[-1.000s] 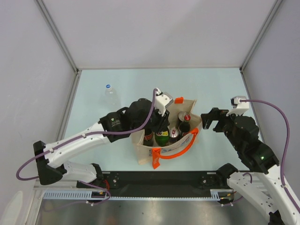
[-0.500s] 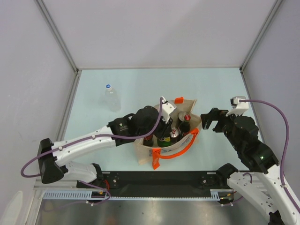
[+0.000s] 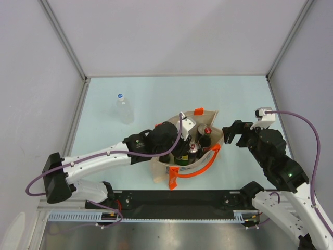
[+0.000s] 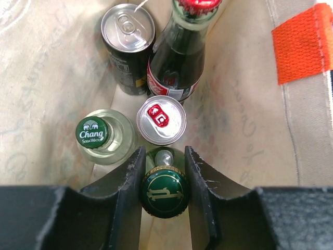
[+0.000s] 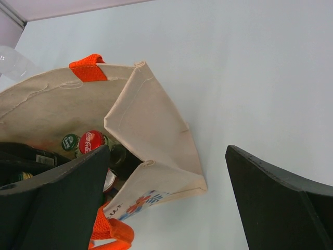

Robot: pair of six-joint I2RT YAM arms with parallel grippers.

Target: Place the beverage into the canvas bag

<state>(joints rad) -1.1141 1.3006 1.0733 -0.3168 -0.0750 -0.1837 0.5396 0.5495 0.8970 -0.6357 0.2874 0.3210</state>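
Beverage bottle clamped at cap by left claw, deep inside canvas bag; placing step looks nearly done; next: let go, lift straight out; right claw wide, empty, beside bag.

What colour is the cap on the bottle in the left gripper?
Dark green with a gold emblem; the cap shows best in left wrist view.

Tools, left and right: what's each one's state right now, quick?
Left tool: shut on the green-capped bottle, inside the canvas bag.
Right tool: open, holding nothing, beside the bag.
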